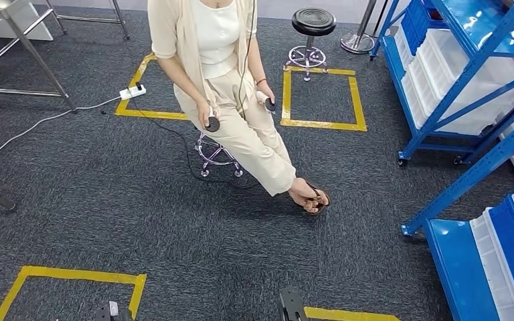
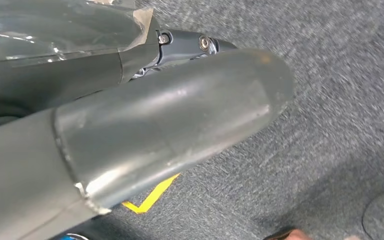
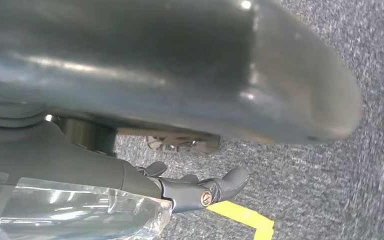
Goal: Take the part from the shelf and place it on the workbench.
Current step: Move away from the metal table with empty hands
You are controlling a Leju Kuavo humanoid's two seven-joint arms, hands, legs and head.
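A blue shelf [image 1: 456, 87] stands at the right in the head view, with white bins [image 1: 442, 63] on its low levels. I cannot make out a part in them. A second blue shelf [image 1: 485, 257] with a white bin is at the lower right. My left hand [image 2: 170, 125] hangs over grey carpet, thumb and dark fingers [image 2: 200, 42] stretched out, holding nothing. My right hand [image 3: 190, 85] hangs the same way with its fingers [image 3: 225, 182] extended and nothing in them. A steel-legged table [image 1: 13, 27] stands at the far left.
A person [image 1: 224, 73] sits on a stool [image 1: 215, 154] straight ahead, a controller in each hand, one foot [image 1: 310, 196] stretched forward. A black stool [image 1: 313, 23] stands behind, at the back edge of a yellow tape square [image 1: 358, 100]. A power strip [image 1: 132, 91] and cables lie on the carpet.
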